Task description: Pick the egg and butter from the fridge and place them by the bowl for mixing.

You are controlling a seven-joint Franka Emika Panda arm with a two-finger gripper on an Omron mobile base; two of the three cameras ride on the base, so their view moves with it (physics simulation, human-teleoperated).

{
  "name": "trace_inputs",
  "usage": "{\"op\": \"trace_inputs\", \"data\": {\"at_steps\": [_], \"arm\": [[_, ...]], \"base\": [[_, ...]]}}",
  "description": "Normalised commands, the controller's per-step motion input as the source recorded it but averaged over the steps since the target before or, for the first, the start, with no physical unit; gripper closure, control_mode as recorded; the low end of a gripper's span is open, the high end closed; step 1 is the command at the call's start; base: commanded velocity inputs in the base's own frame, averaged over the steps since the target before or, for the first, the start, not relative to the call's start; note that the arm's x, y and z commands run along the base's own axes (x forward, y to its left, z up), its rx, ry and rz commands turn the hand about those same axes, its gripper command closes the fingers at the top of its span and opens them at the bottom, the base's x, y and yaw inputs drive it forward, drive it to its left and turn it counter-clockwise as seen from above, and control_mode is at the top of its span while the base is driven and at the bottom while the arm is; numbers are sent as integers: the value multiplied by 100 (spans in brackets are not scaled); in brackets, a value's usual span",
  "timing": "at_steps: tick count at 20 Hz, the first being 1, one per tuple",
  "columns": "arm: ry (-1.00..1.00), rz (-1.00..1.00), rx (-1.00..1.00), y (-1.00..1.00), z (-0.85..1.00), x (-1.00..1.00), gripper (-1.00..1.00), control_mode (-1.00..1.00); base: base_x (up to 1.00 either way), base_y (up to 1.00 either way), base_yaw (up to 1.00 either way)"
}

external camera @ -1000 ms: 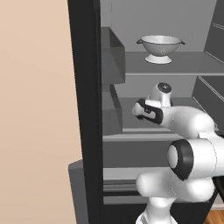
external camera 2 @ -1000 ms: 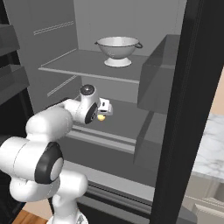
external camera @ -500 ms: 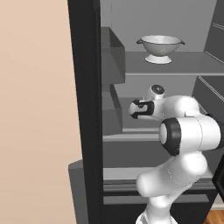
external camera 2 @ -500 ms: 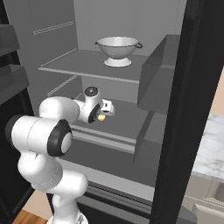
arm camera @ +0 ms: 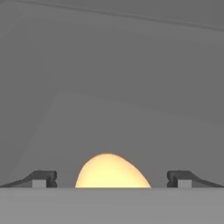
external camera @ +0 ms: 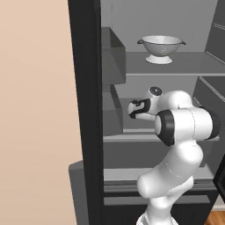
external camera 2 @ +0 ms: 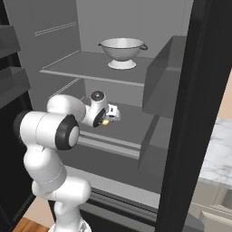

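Inside the fridge (external camera 2: 199, 90), the claw (arm camera: 111, 179) stands wide open, straddling the egg (arm camera: 112, 171) to grasp it, holding nothing yet.

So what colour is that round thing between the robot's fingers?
Pale yellow-orange. The egg shows best in the hand view, sitting between the open fingers.

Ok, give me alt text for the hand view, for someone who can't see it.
A pale orange egg sits centred between the open end effector fingertips, one to each side with a gap from it, on a grey shelf inside the fridge.
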Motion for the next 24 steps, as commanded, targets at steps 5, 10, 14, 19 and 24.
{"op": "trace_inputs", "data": {"at_steps": [5, 10, 14, 19, 24], "arm": [[2, 0, 0, -1, -26, 0, -100, -100], [5, 0, 3, 1, -18, 0, 100, -100], [0, 0, 0, 0, 0, 0, 100, -100], [0, 0, 0, 0, 0, 0, 100, -100], [-33, 0, 1, -1, 20, -41, 100, -100]], "base": [[0, 0, 0], [0, 0, 0], [0, 0, 0], [0, 0, 0], [0, 0, 0]]}}
